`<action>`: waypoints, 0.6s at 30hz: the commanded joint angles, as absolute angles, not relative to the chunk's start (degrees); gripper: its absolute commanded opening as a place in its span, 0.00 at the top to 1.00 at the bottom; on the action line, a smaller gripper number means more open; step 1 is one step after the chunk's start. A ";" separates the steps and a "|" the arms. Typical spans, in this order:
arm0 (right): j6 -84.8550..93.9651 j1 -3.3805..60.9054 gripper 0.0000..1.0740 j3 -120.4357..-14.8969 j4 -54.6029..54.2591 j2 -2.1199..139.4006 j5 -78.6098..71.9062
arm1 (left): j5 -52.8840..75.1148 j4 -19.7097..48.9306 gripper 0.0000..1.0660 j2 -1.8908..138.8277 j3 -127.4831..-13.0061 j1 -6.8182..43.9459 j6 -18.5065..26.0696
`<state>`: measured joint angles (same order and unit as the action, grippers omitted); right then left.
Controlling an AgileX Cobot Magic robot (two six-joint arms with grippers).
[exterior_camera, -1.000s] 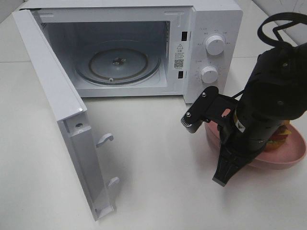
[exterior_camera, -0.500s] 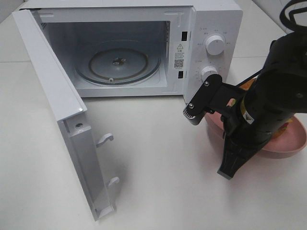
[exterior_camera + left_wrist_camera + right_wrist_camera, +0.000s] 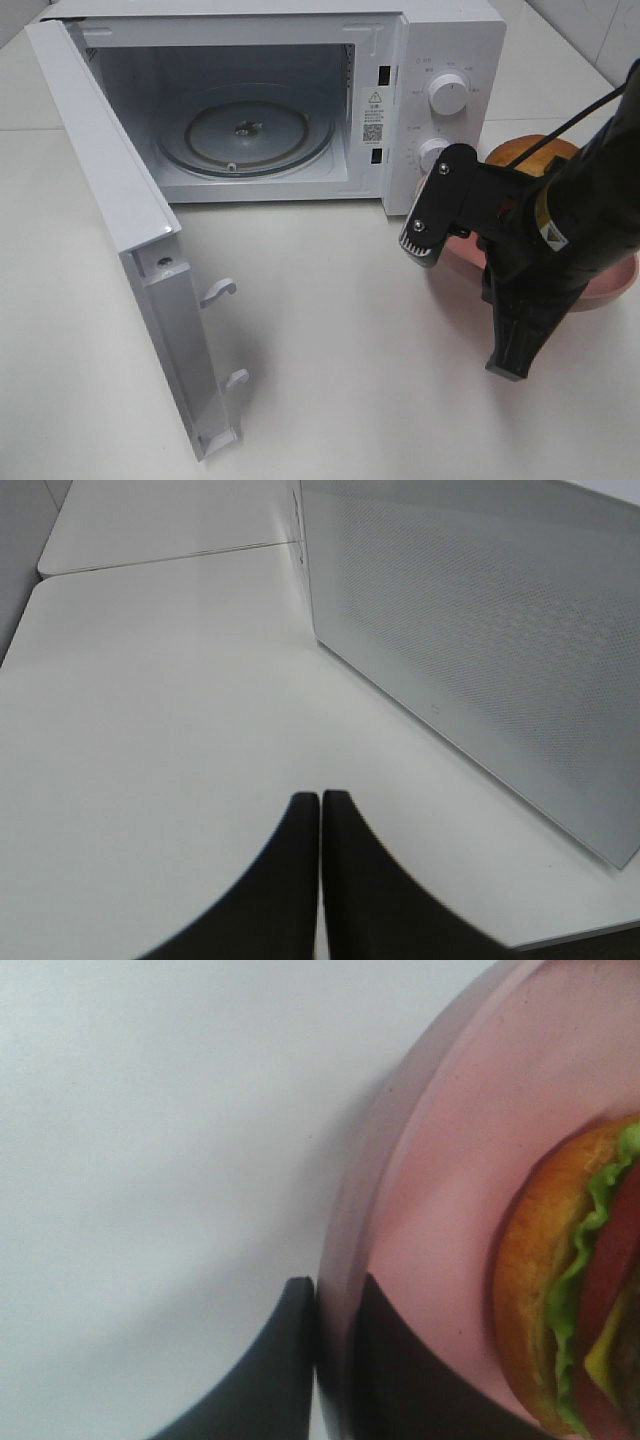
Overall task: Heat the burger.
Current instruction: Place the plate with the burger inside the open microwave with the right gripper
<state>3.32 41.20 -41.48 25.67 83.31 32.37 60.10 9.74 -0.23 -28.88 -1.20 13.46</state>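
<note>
At three o'clock in the high view, the right gripper (image 3: 335, 1295) pinches the rim of the pink plate (image 3: 430, 1140), one finger outside and one inside. Over the last second arm and plate have shifted outward and, I judge, upward. The burger (image 3: 528, 152) rides on the plate, its bun now showing above the arm. The carry has likely begun, and the microwave (image 3: 300, 100) stands open at eleven o'clock. The left gripper (image 3: 320, 810), pressed together, holds nothing.

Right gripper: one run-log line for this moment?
right gripper: shut on pink plate rim | burger: on plate | left gripper: shut, holding nothing | microwave: door open, turntable bare
</note>
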 commanded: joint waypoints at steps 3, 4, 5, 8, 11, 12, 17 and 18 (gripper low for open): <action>11.92 44.86 1.00 -38.39 26.99 80.50 28.65 | 59.70 9.85 1.00 -1.26 -28.88 -1.32 13.64; 14.38 46.52 1.00 -37.59 26.99 80.44 28.82 | 59.70 9.85 1.00 -1.26 -28.88 -1.32 13.64; 14.38 46.52 1.00 -37.59 26.99 80.44 28.82 | 59.70 9.85 1.00 -1.26 -28.88 -1.32 13.64; 16.84 47.96 1.00 -37.18 27.04 80.44 28.42 | 59.70 9.85 1.00 -1.26 -28.88 -1.32 13.64; 17.30 47.96 1.00 -37.18 27.67 80.44 26.87 | 59.70 9.85 1.00 -1.26 -28.88 -1.32 13.64; 17.65 47.96 1.00 -37.18 29.39 80.44 25.95 | 59.70 9.85 1.00 -1.26 -28.88 -1.32 13.64; 26.41 47.96 1.00 -37.18 30.08 80.44 22.80 | 59.70 9.85 1.00 -1.26 -28.88 -1.32 13.64; 31.00 47.96 1.00 -37.18 29.74 80.44 21.14 | 59.70 9.85 1.00 -1.26 -28.88 -1.32 13.64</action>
<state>23.38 47.73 -36.96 27.62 81.53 25.73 60.10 9.74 -0.23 -28.88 -1.20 13.46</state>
